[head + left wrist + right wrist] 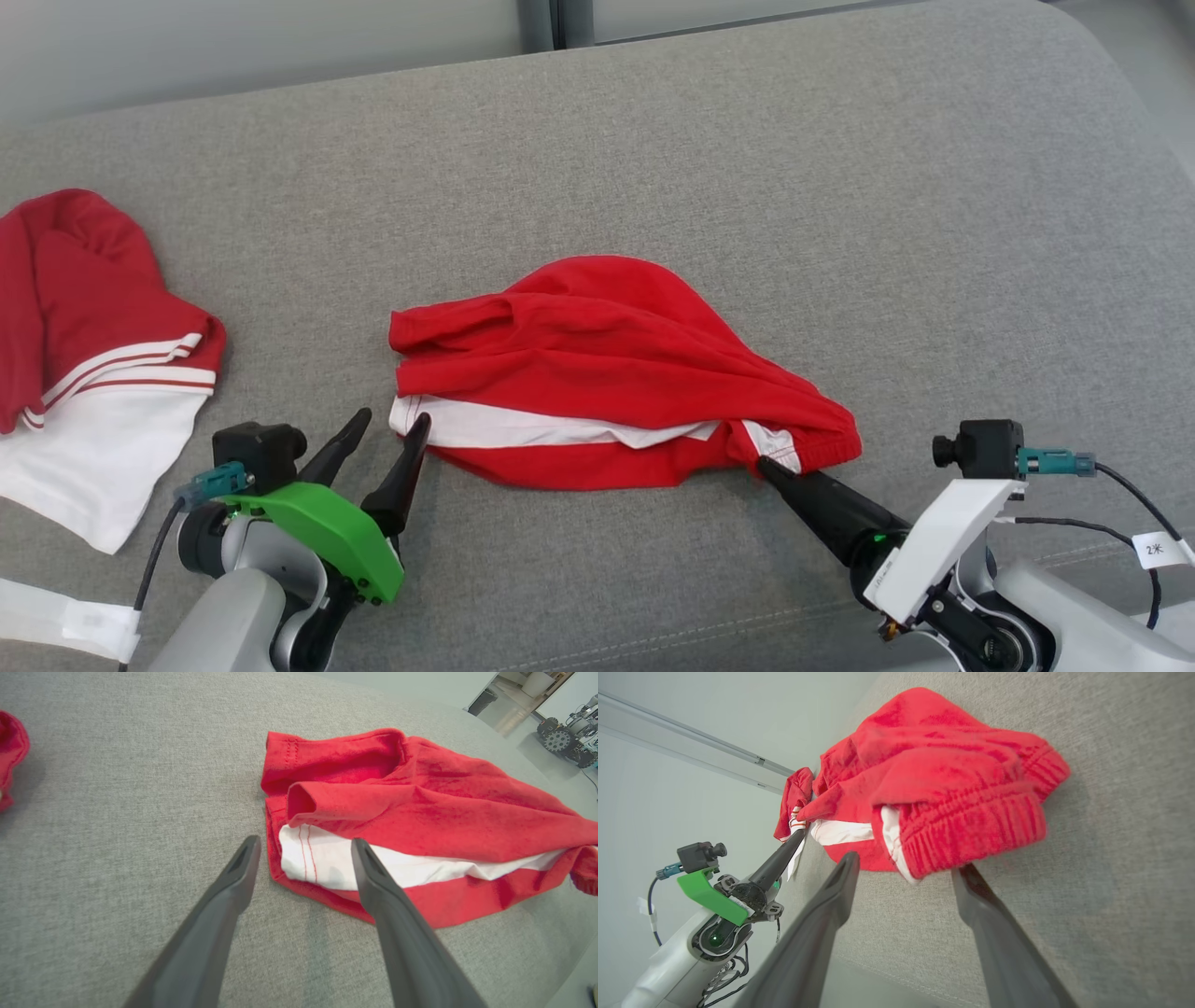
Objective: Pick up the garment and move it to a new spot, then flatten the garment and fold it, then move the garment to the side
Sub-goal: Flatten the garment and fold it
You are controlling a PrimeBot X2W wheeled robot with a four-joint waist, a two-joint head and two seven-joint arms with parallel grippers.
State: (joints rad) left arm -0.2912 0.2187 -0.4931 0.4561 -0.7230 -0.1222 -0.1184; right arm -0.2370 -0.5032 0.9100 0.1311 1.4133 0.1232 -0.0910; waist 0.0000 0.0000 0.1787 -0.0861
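The garment [607,364] is red with a white side stripe and lies bunched in the middle of the grey cushion [747,168]. My left gripper [394,416] is open at the garment's near left corner. In the left wrist view, the left gripper [304,842] points at the white hem of the garment [420,812], and one finger overlaps the cloth's edge. My right gripper [767,464] is at the near right corner. In the right wrist view, the right gripper [908,862] stands open with the ribbed waistband of the garment [943,779] just beyond its tips.
A second red and white garment [84,327] lies at the cushion's left end. A white strap [65,621] lies at the lower left. A pale wall [233,37] runs behind the cushion. Another wheeled machine [565,737] stands far off on the floor.
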